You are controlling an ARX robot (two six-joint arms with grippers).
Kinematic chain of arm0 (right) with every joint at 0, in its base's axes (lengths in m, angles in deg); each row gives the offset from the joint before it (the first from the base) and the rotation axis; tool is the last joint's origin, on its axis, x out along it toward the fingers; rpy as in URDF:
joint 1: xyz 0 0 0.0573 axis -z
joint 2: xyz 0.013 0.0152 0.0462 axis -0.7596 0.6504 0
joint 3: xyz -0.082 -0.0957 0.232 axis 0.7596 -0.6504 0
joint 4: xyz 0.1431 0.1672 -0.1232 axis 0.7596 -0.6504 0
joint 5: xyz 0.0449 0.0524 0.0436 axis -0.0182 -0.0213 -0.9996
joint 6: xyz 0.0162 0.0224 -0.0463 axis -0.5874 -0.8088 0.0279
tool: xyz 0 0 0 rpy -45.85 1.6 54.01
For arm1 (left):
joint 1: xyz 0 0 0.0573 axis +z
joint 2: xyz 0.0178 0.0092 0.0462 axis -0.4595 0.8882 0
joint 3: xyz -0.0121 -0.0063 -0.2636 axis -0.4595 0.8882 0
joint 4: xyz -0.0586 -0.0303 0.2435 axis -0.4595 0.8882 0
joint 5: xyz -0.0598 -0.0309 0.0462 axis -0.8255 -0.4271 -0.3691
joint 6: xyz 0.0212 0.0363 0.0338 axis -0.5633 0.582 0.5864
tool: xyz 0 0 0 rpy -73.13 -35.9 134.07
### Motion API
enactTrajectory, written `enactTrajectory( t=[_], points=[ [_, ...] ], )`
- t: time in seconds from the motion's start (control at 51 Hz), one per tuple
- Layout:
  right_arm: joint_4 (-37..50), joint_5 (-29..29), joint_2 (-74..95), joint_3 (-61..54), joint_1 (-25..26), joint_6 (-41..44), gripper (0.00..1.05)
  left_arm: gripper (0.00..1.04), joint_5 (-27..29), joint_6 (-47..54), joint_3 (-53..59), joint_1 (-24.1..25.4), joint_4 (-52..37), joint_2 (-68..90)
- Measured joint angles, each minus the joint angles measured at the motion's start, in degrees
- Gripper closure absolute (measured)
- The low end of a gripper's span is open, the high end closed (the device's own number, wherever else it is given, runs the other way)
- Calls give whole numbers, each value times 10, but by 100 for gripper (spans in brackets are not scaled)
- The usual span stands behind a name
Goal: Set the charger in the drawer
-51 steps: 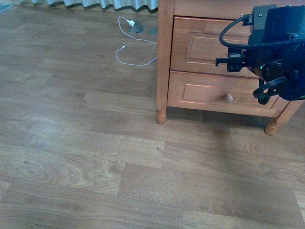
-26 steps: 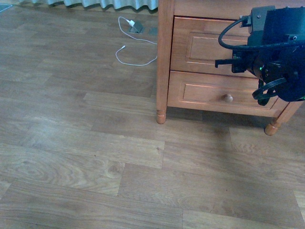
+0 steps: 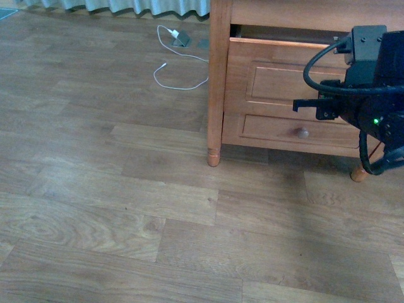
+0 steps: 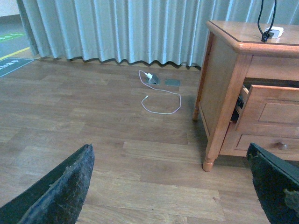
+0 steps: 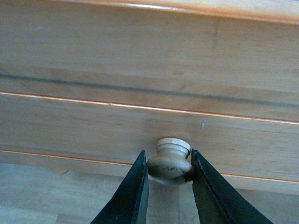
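Observation:
The charger (image 4: 272, 32), a small white block with a thick black cable, lies on top of the nightstand in the left wrist view. It is out of the front view. The upper drawer (image 3: 278, 69) stands pulled partly out, with a dark gap above its front; it also shows in the left wrist view (image 4: 275, 109). My right gripper (image 5: 169, 162) is shut on the drawer's round wooden knob (image 5: 174, 147), one finger on each side. My left gripper (image 4: 169, 149) is open and empty, above the floor to the left of the nightstand.
A white adapter with a thin white cable (image 3: 180, 36) lies on the wood floor left of the nightstand's front leg (image 3: 214, 154). The shallower lower drawer (image 3: 265, 126) is closed. Curtains (image 4: 117, 28) hang behind. My right arm (image 3: 372, 95) hides part of both drawer fronts.
The upper drawer has slid out toward me with my right gripper on its knob, and a gap has opened above its front. The arm moved down and right in view.

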Motion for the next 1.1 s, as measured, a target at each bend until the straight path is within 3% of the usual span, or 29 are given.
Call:
enactTrajectory(
  t=[0.588, 0.804, 1.0, 1.098],
  points=[
    [99, -61, -161, -317, -8, -56, 82, 6, 0, 0, 0, 0, 0, 0],
    [42, -72, -252, -355, 15, -71, 42, 6, 0, 0, 0, 0, 0, 0],
    [-105, -98, -444, -372, 38, -69, 9, 6, 0, 0, 0, 0, 0, 0],
    [-239, -107, -595, -372, 57, -68, 8, 6, 0, 0, 0, 0, 0, 0]
  ],
)
